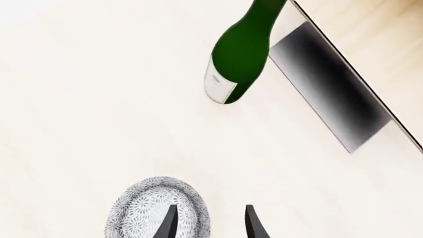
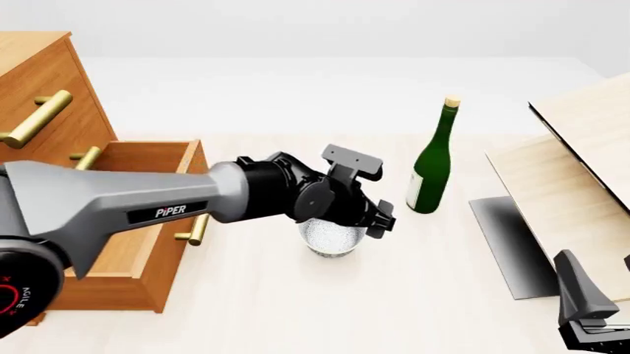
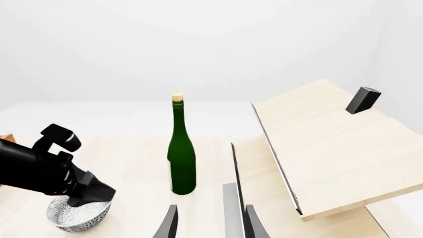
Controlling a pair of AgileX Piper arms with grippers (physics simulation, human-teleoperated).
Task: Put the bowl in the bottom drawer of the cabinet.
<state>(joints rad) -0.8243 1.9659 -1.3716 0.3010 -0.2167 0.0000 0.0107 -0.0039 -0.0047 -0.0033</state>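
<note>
— Sitting on the pale table (image 2: 256, 310), the bowl (image 2: 333, 240) is upright, to the right of the open bottom drawer (image 2: 147, 221) of the cabinet (image 2: 40, 88). Where are the fingers?

— The left gripper (image 2: 377, 220) hangs right over the bowl. In the left wrist view its two dark fingers (image 1: 169, 225) stand parted, one over the bowl's speckled inside, the other past the rim over bare table. So the rim lies between them, but I cannot tell whether either finger touches it.

— Holding anything?

— Nothing is clamped; the fingers are spread with a clear gap.

— And the other arm?

— The right gripper (image 3: 210, 223) sits low at the near right, well apart from the bowl. Its fingers are parted too and hold nothing.

— What else is around?

— A green bottle (image 2: 431, 166) stands upright beyond the bowl, to its right. Further right is a pale wooden box (image 2: 580, 169) with a dark panel (image 2: 512, 243).
</note>
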